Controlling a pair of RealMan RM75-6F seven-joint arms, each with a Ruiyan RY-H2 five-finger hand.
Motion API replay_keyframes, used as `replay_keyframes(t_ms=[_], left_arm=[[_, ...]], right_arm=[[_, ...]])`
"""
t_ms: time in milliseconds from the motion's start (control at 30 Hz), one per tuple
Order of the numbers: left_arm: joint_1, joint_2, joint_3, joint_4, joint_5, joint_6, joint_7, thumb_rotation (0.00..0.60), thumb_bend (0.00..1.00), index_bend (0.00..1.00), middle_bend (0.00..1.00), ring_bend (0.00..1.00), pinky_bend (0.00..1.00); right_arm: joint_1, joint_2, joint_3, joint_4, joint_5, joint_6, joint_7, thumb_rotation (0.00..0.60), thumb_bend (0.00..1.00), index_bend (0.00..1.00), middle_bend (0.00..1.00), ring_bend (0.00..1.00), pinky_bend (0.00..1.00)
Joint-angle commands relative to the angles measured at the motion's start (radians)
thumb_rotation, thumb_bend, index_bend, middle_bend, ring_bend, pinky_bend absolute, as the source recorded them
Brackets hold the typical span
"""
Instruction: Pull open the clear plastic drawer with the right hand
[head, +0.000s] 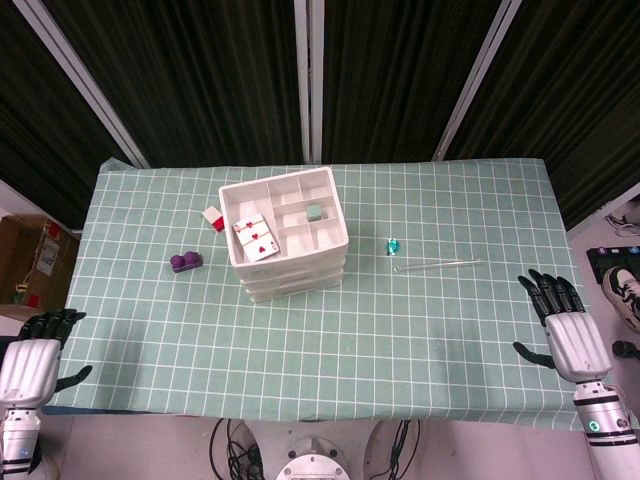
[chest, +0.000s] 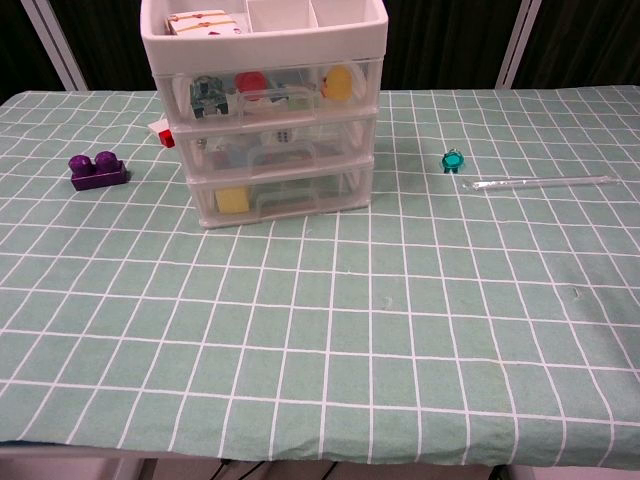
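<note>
Head view was taken from above, so the fronts of the clear plastic drawers (chest: 272, 145) were hidden there and only the white tray top (head: 285, 228) of the drawer unit, with playing cards (head: 256, 238) and a small green block (head: 315, 212) in its compartments, was seen. The unit stood near the middle of the table (head: 320, 330), on a green checked cloth. In the chest view three stacked drawers were shown, all pushed in flush. Their contents were blurred by the plastic: a yellow shape and a red one could be made out in the upper drawer, a yellow block in the lowest, and the rest could not be identified.

The right hand (head: 566, 327) was seen only from above, at the near right edge of the table, well apart from the unit, with its fingers spread and nothing held. The left hand (head: 35, 352) was partly cut off at the lower left corner; its fingers lay apart and nothing was held. Neither hand appeared in the chest view.

A purple brick (chest: 97, 171) lay left of the unit. A red and white piece (chest: 161, 133) was half hidden behind the unit's left side. To the right, a small teal object (chest: 453, 160) and a thin clear rod (chest: 540, 182) lay near each other.
</note>
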Motion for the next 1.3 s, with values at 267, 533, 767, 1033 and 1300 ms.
replay_keyframes(t_ms=[267, 533, 767, 1033, 1300], left_arm=[[-0.002, 0.001, -0.008, -0.002, 0.015, 0.018, 0.002, 0.600, 0.05, 0.22, 0.20, 0.16, 0.19], [0.003, -0.001, -0.003, -0.004, 0.034, 0.033, -0.003, 0.600, 0.05, 0.22, 0.20, 0.16, 0.19], [-0.001, -0.007, -0.001, 0.012, 0.048, 0.032, -0.019, 0.600, 0.05, 0.22, 0.20, 0.16, 0.19], [-0.003, -0.009, -0.004, 0.028, 0.055, 0.038, -0.047, 0.600, 0.05, 0.22, 0.20, 0.16, 0.19], [-0.001, -0.008, -0.006, 0.041, 0.051, 0.037, -0.063, 0.600, 0.05, 0.22, 0.20, 0.16, 0.19]], right_arm=[[-0.021, 0.003, -0.008, -0.001, -0.003, 0.034, 0.025, 0.600, 0.06, 0.00, 0.00, 0.00, 0.00], [-0.006, -0.011, -0.019, 0.000, -0.061, 0.040, 0.080, 0.600, 0.08, 0.00, 0.00, 0.00, 0.00], [0.108, -0.079, -0.025, -0.077, -0.145, -0.071, 0.269, 0.600, 0.13, 0.00, 0.15, 0.04, 0.16], [0.326, -0.206, 0.030, -0.138, -0.028, -0.400, 0.468, 0.600, 0.18, 0.04, 0.40, 0.35, 0.47], [0.470, -0.390, 0.123, -0.072, 0.211, -0.620, 0.595, 0.600, 0.33, 0.05, 0.60, 0.63, 0.69]])
